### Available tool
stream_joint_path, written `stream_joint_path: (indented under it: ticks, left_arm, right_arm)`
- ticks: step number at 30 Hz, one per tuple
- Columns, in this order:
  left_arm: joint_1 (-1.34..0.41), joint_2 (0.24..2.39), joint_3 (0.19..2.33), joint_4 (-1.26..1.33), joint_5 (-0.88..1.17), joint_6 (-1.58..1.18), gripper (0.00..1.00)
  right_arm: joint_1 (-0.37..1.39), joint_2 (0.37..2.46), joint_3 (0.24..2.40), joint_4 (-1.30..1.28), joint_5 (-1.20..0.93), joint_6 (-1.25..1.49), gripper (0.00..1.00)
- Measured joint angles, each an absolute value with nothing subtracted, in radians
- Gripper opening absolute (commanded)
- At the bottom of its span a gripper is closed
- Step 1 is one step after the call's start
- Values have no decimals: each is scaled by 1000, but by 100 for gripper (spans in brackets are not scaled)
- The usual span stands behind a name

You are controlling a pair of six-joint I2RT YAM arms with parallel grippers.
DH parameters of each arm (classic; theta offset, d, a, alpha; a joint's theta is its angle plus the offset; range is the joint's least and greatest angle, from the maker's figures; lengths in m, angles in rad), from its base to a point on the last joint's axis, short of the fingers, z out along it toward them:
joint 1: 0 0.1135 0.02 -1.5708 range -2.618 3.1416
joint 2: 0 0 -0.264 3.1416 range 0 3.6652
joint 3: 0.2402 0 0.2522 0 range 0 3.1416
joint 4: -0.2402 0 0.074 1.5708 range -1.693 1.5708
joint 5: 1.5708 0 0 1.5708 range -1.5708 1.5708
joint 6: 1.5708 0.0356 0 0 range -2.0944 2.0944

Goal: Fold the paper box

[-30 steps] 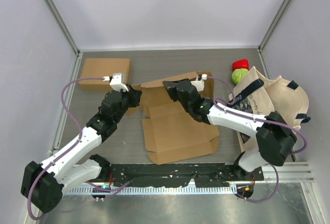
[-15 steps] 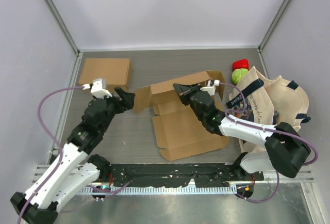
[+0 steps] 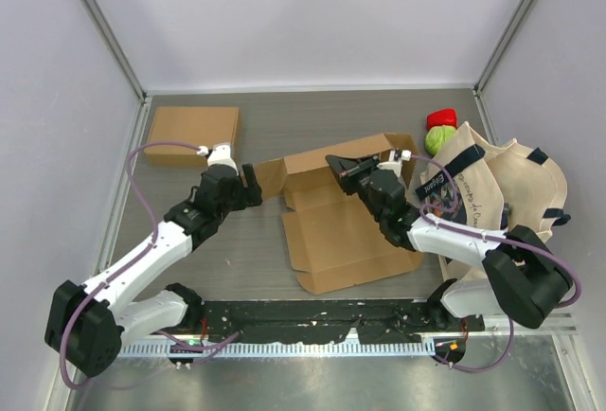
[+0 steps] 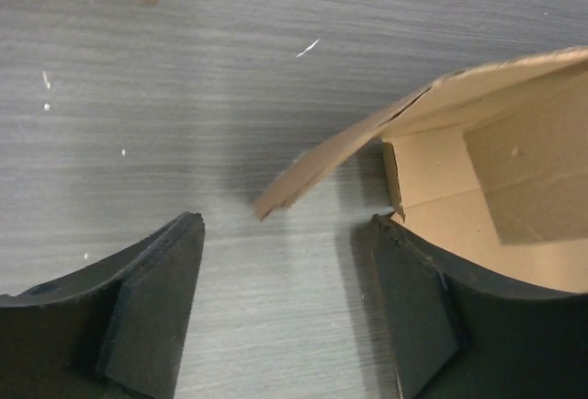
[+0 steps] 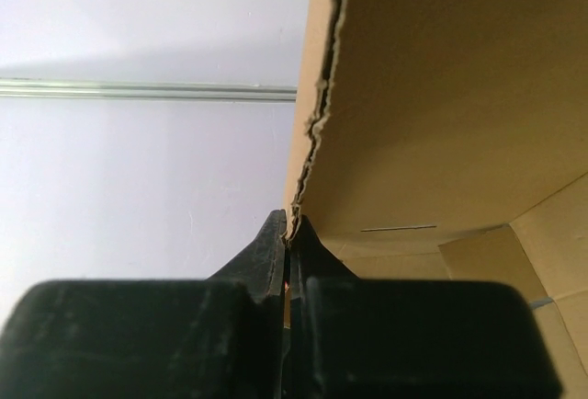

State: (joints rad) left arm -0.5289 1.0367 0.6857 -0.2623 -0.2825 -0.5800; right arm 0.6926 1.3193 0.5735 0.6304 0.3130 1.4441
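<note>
The paper box is lying as a partly opened cardboard blank on the tabletop, right of centre. Its near panels are resting flat and its far wall is standing up at a tilt. A side flap at the left end of that wall is curling outward, not yet turned in.

The right pincer is clamping the top edge of the raised wall, its fingers pressed together on the cardboard. The left pincer is hovering with its jaws spread wide, one finger on either side of the flap's tip. As far as the wrist view shows, neither finger is touching it.

The step in hand appears to be turning that flap inward while the wall is being held up. To do it well, the right arm should be holding the wall steady and near upright without dragging the blank across the tabletop. The left arm should be coming in low and taking the flap close to its crease rather than at the floppy tip, where the thin board would likely bend instead of hinging. It should then be swinging the flap along the fold line.

Further out, a closed cardboard box is sitting at the far left. A cloth tote bag is lying at the right beside a green and red object.
</note>
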Motion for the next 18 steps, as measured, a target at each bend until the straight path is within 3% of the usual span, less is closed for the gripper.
stream_joint_path:
  ticks: [7,9,10,13,18]
  left_arm:
    - [-529,1194,745,-192,-277,-489,61]
    - [-529,1234,772,-192,-276,-477,39]
    - [-529,1249,783,-189,-274,-470,20]
    - [-529,1271,791,-169,-252,-467,2]
    - [-531,1288,831,-195,-202,-485,0]
  right_arm:
    - [672,1319,553,647,276,1457,1]
    - [672,1322,553,657,270,1459,1]
    - [672,1323,553,661,266,1459,1]
    - [672,1332,553,668,255,1459,1]
    - [672,1346,553,684,251,1462,1]
